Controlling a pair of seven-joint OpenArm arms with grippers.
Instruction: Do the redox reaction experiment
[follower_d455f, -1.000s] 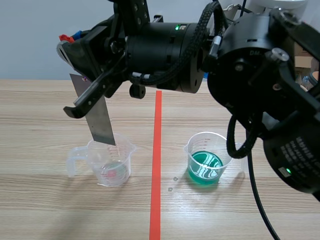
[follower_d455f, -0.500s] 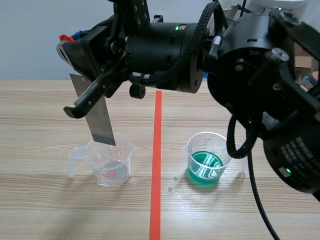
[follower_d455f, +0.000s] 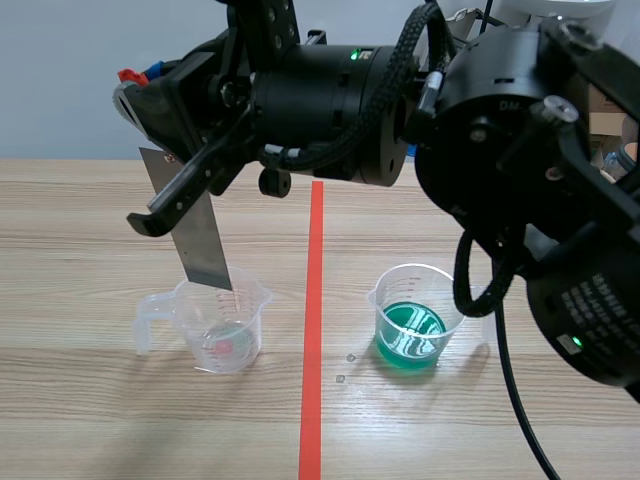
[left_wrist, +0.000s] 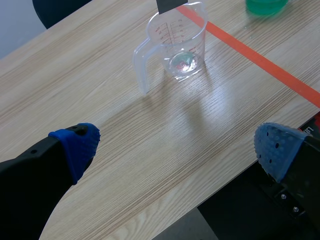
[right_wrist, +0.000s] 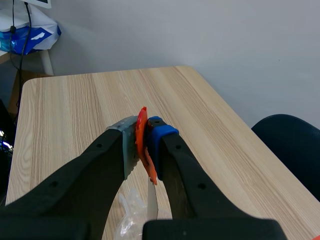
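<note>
Metal strip (follower_d455f: 197, 235): no shift across the last second. It hangs tilted, lower edge at the mouth of the clear handled cup (follower_d455f: 222, 325), well short of the thin film of liquid at the bottom. Right gripper (right_wrist: 142, 137) is pinched on the red clip that holds the strip, its arm holding still. The cup of green solution (follower_d455f: 412, 320) sits across the tape line (follower_d455f: 313, 330), apart. Left gripper (left_wrist: 177, 150) is spread, holding nothing, raised away from the clear cup. Judgement: a pause before dipping; the reaction step is not yet begun.
</note>
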